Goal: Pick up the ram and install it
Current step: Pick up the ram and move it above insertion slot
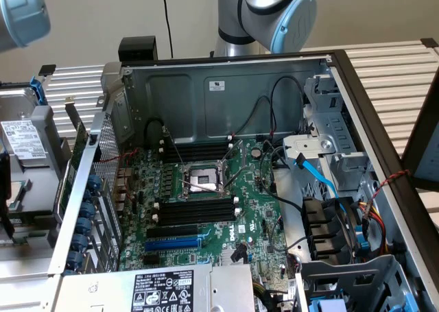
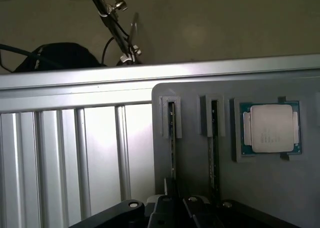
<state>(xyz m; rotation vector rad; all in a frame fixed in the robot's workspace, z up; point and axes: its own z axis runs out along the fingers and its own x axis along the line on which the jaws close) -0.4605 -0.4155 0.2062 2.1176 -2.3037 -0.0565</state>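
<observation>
- On my wrist cam the ram (image 2: 172, 138) stands on edge in a slot of the gray holder (image 2: 260, 188), with a second stick (image 2: 214, 138) in the next slot and a CPU (image 2: 270, 128) beside them
- The gripper (image 2: 182, 208) is right at the sticks' ends, can't tell if it's clamped or loose
- Exterior view: the open case (image 1: 226, 92) with its motherboard (image 1: 247, 188), black memory slots (image 1: 195, 209) beside the CPU socket (image 1: 204, 178)

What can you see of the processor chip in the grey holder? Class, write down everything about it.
The processor chip is square: a dull silver metal lid with faint printed marks covers the middle, with a thin blue-green board edge around it. It lies flat, lid towards the camera, seated in a square recess of the grey holder, beside the holder's two narrow slots. Only the holder touches it.
</observation>
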